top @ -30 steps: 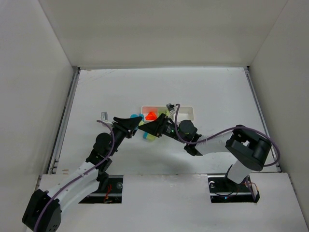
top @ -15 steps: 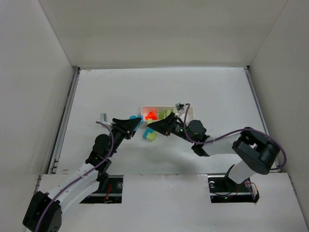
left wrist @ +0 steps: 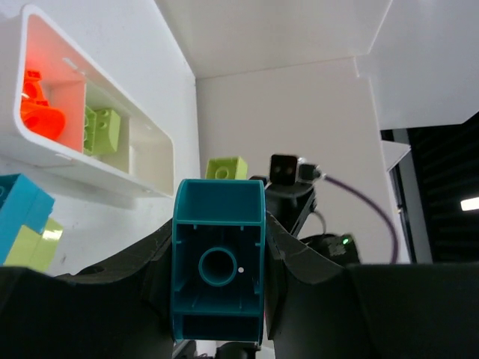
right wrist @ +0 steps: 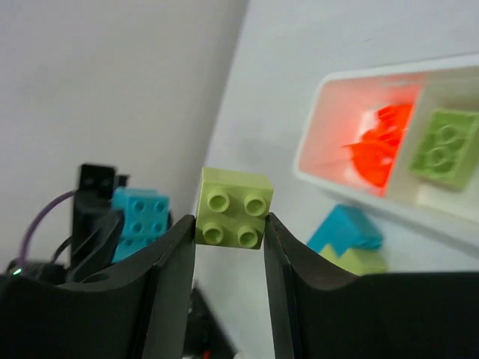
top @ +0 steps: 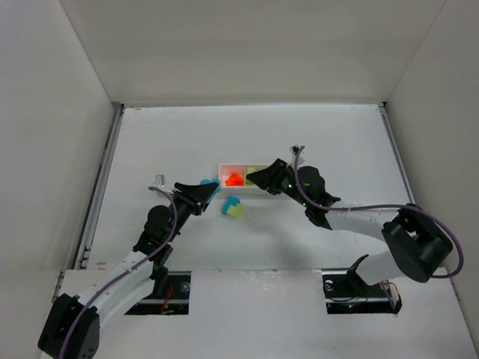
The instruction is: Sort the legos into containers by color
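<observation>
My left gripper (left wrist: pixel 219 233) is shut on a teal lego (left wrist: pixel 218 258), held just left of the white tray (top: pixel 292 170) in the top view. My right gripper (right wrist: pixel 229 224) is shut on a yellow-green lego (right wrist: pixel 232 208) and hangs over the tray's near rim around the middle (top: pixel 254 179). The tray's left compartment holds orange-red legos (right wrist: pixel 378 146). A yellow-green lego (right wrist: pixel 445 146) lies in the middle compartment. On the table in front of the tray, a teal lego (top: pixel 230 203) and a yellow-green one (top: pixel 236 211) sit touching.
White walls enclose the table on three sides, with a metal rail (top: pixel 101 179) along the left edge. Both arms reach in from the near edge and their grippers are apart, the left one just left of the tray and the right one around its middle.
My right gripper carried the yellow-green lego right and back to the tray. My left gripper kept its teal lego almost still.
</observation>
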